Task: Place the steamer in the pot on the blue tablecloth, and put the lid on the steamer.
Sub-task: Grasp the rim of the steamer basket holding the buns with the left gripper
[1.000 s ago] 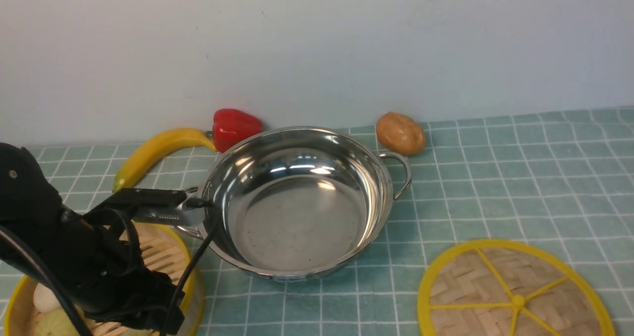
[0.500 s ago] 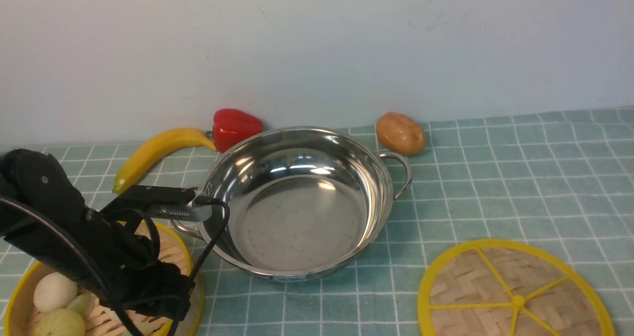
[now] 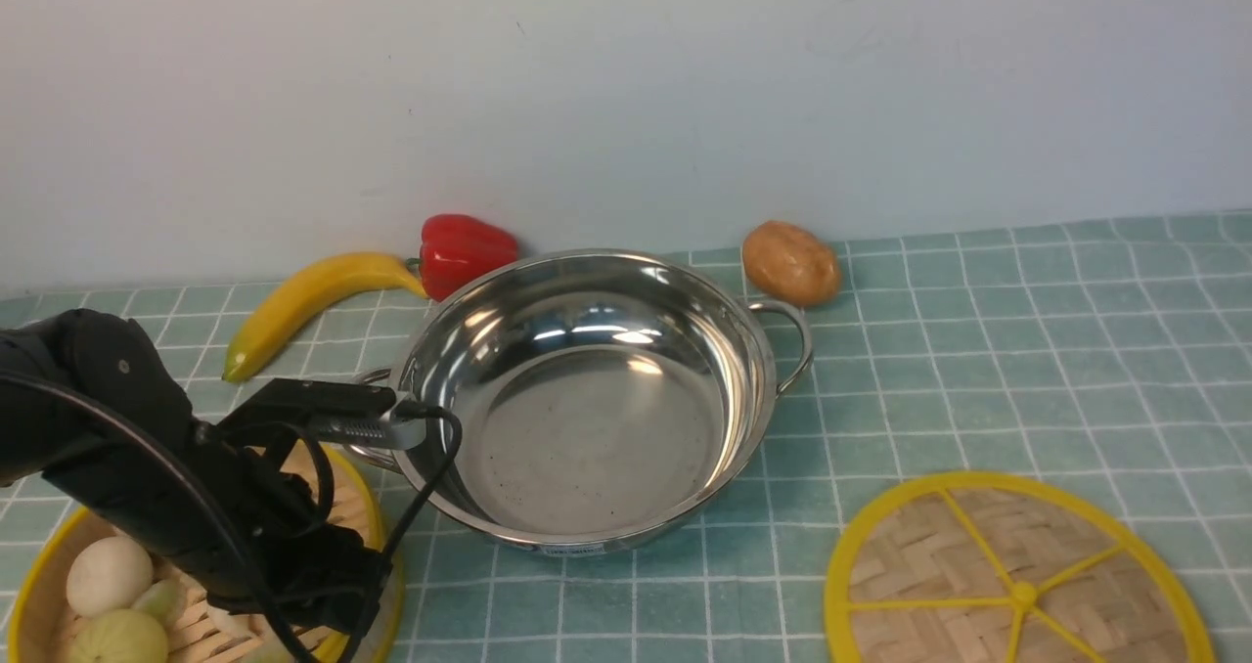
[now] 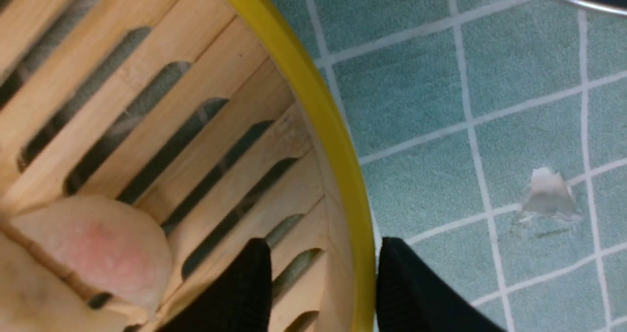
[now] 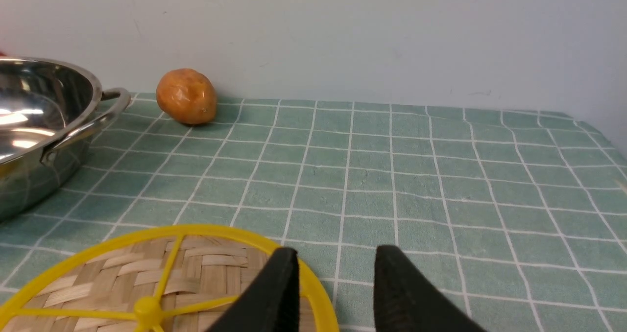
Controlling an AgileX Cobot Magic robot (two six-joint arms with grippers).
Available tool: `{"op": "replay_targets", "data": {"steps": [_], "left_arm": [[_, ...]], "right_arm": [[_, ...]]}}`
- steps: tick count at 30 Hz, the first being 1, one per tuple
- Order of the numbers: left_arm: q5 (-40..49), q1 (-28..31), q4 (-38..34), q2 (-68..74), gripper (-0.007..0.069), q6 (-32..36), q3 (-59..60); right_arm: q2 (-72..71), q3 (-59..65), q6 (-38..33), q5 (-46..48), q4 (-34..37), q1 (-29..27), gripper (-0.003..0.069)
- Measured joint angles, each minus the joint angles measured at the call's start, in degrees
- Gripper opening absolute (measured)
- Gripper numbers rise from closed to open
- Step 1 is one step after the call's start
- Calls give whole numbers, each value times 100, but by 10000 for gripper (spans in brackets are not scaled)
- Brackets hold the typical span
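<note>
The steamer (image 3: 44, 585) sits on the blue tablecloth (image 3: 978, 350) at the near left, with pale buns (image 3: 108, 575) inside. My left arm (image 3: 147, 448) reaches down over it. In the left wrist view my left gripper (image 4: 323, 246) is open and straddles the steamer's yellow rim (image 4: 313, 97), one finger inside and one outside. The empty pot (image 3: 587, 428) stands in the middle, right of the steamer. The lid (image 3: 1017, 585) lies flat at the near right. My right gripper (image 5: 335, 258) is open over the edge of the lid (image 5: 196, 268) and does not show in the front view.
A banana (image 3: 303, 301) and a red pepper (image 3: 465, 250) lie behind the pot on the left. A brown potato (image 3: 790, 262) lies by the pot's right handle. The wall is close behind them. A small pale scuff (image 4: 548, 195) marks the cloth beside the steamer.
My left arm has sunk lower and moved farther out and to the right over the steamer, uncovering the buns. The steamer, pot and lid have not moved.
</note>
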Motion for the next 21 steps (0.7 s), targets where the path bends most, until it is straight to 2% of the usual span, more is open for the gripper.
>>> {"op": "replay_targets", "data": {"steps": [10, 21], "left_arm": [[-18, 0, -33, 13, 281, 2, 0], [-191, -264, 25, 357, 281, 150, 0]], "right_arm": [[0, 0, 0, 0, 0, 0, 242], [0, 0, 0, 0, 0, 0, 242]]}}
